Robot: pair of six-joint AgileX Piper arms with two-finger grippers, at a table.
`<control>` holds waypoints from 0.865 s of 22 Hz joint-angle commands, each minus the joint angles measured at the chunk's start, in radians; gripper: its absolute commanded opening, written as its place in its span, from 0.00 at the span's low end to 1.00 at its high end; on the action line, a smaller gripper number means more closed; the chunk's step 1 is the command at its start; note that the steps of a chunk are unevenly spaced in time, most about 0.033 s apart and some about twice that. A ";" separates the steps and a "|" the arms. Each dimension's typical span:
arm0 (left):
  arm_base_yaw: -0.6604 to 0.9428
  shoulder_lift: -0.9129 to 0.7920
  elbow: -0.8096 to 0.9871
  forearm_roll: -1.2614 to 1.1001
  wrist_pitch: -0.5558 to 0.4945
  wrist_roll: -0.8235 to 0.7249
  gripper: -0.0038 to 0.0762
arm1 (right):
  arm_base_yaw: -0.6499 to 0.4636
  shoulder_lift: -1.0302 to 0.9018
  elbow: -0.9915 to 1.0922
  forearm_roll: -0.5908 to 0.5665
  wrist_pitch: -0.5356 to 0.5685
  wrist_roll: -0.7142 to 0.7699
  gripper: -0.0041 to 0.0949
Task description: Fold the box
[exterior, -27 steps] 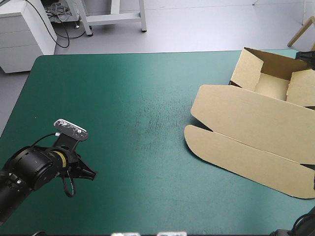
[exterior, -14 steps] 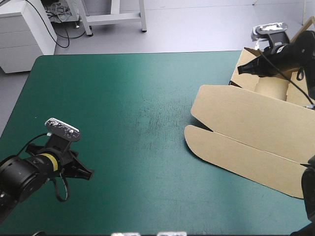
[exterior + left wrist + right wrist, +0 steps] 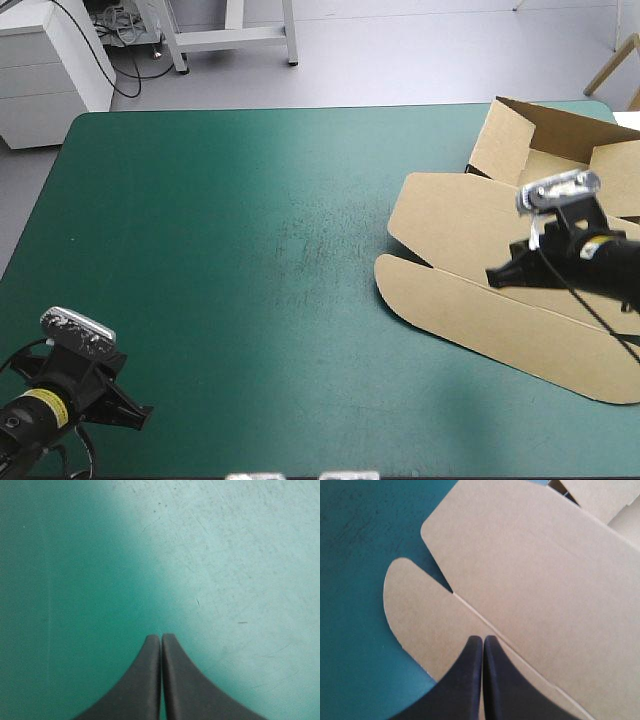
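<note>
On the teal-green table [image 3: 230, 220], the right gripper [image 3: 483, 639], closed and empty above the flat lid of the box [image 3: 470, 240] near the right edge, may shove it askew, while the left gripper [image 3: 161, 637], equally closed and empty, sits at the near-left corner.

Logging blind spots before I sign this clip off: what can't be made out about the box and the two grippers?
1. box: its right end is cut off by the high view's edge.
2. right gripper: shut over the box; it is hovering, not touching.
3. left gripper: shut; its height above the teal-green cover cannot be judged.
</note>
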 commanded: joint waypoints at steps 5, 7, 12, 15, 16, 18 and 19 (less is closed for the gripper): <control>-0.003 -0.046 0.082 0.020 -0.065 -0.001 0.04 | 0.001 -0.329 0.352 0.014 -0.076 -0.036 0.02; -0.003 -0.048 0.097 0.020 -0.067 -0.001 0.04 | 0.001 -0.415 0.437 0.016 -0.076 -0.026 0.02; -0.003 -0.048 0.105 -0.001 -0.089 0.047 0.04 | 0.001 -0.611 0.542 0.016 -0.079 -0.009 0.02; -0.003 -0.048 0.107 -0.024 -0.089 0.055 0.04 | 0.001 -0.695 0.544 0.016 -0.088 -0.009 0.02; -0.003 -0.048 0.111 -0.024 -0.089 0.061 0.04 | 0.001 -0.701 0.544 0.016 -0.088 -0.009 0.02; -0.003 -0.048 0.125 -0.024 -0.091 0.082 0.04 | 0.001 -0.710 0.544 0.016 -0.088 -0.009 0.02; -0.003 -0.048 0.136 -0.024 -0.096 0.085 0.04 | 0.001 -0.710 0.544 0.016 -0.088 -0.009 0.02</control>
